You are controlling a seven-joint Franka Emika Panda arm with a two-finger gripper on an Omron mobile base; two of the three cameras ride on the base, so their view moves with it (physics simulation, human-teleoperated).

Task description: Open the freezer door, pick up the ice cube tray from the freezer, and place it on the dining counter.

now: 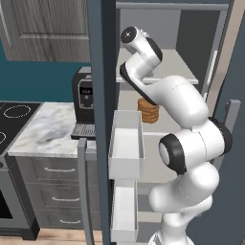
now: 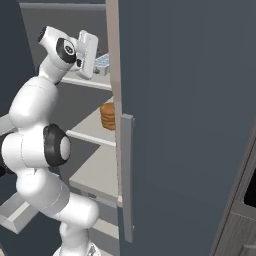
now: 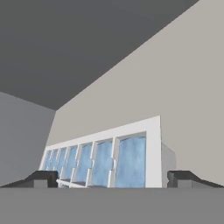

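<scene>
On the upper freezer shelf (image 2: 92,82), right ahead of your gripper (image 3: 112,177), sits the ice cube tray (image 3: 107,159). Jaws are wide apart and empty, one tip at each lower corner of the hand view, with the tray's near end between them. Nothing is gripped, and I can't tell whether either tip touches the tray yet.

Key relation: the tray's long axis runs across the hand view, roughly along the line between the two fingertips, trailing off to the left and deeper toward the grey back wall. The right-hand short end lies inside the right tip; the left end seems to run to or past the left tip. My read is that closing as posed would pinch lengthwise, likely too wide. You'd probably want a wrist roll of a quarter turn so the jaws straddle the short width.

Tray look: white frame, a row of pale-blue cells split by white ribs, lying flat on the pale grey shelf.

From the right base view you can see the tray (image 2: 102,62) just beyond the hand, partly hidden behind it. Freezer door (image 1: 101,95) is already swung open, white bins facing the arm. A stack of brown discs (image 1: 149,111) sits one shelf lower, well clear of the tray.
</scene>
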